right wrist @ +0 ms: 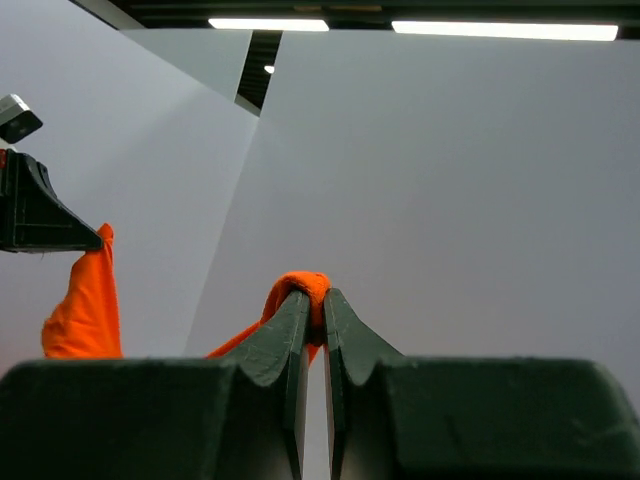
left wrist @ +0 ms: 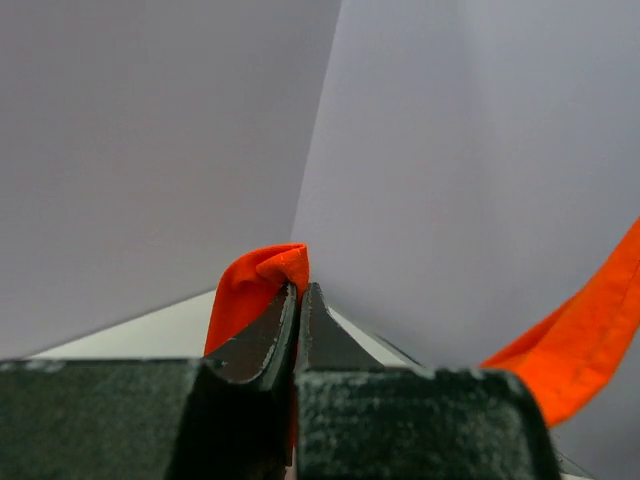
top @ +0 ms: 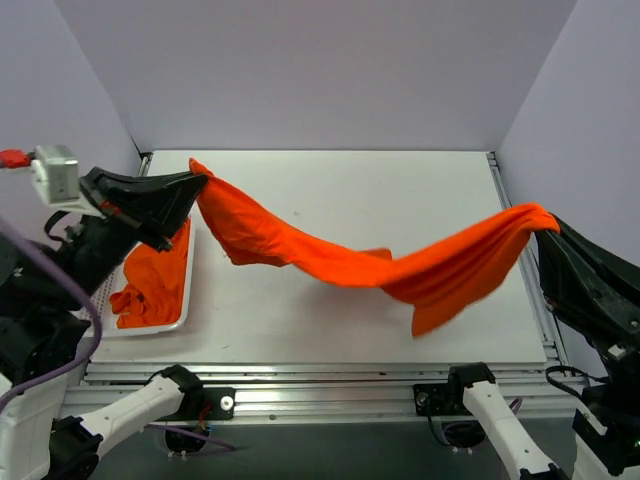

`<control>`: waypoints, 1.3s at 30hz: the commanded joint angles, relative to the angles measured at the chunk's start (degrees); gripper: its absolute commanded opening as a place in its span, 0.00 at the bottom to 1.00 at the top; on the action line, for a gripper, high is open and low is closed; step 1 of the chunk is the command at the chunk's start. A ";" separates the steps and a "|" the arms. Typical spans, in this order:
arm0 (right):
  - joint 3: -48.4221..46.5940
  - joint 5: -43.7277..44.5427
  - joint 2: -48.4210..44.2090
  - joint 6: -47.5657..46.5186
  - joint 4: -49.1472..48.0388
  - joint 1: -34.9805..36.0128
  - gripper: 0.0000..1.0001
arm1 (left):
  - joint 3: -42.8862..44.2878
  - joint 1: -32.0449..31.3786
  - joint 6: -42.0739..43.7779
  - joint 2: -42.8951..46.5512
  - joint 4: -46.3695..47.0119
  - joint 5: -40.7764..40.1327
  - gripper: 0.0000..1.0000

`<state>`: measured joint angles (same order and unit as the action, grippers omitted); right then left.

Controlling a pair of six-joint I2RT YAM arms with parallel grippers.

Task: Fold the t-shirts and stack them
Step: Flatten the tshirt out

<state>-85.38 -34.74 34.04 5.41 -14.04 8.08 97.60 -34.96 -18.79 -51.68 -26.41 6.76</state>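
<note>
A bright orange-red t-shirt (top: 350, 262) hangs stretched in the air above the table between my two grippers, sagging in the middle. My left gripper (top: 200, 182) is shut on its left end, high at the left; the pinched fabric (left wrist: 262, 280) shows at the fingertips in the left wrist view. My right gripper (top: 552, 225) is shut on its right end at the right edge; the fabric bunch (right wrist: 305, 288) pokes out between the fingertips. Another orange-red t-shirt (top: 152, 285) lies crumpled in the white basket (top: 186, 322) at the left.
The white table top (top: 360, 190) lies under the hanging shirt. Grey walls enclose the back and both sides. A metal rail (top: 320, 385) runs along the near edge by the arm bases.
</note>
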 commanded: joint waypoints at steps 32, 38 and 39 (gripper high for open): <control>-10.75 41.05 91.28 13.49 4.80 -10.27 1.00 | 22.07 16.76 0.50 -84.79 17.64 -21.54 0.02; -9.65 41.86 86.21 13.66 5.08 -10.10 1.00 | 49.57 18.43 3.93 -96.05 11.05 -19.33 0.60; -8.32 42.21 84.71 13.66 4.82 -10.10 1.00 | 53.96 18.61 4.63 -99.54 7.20 -19.59 0.94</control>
<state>-95.09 3.84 126.26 18.04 -9.19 -1.91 137.38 -17.10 -16.51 -149.53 -15.38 -12.67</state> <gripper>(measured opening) 0.996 0.644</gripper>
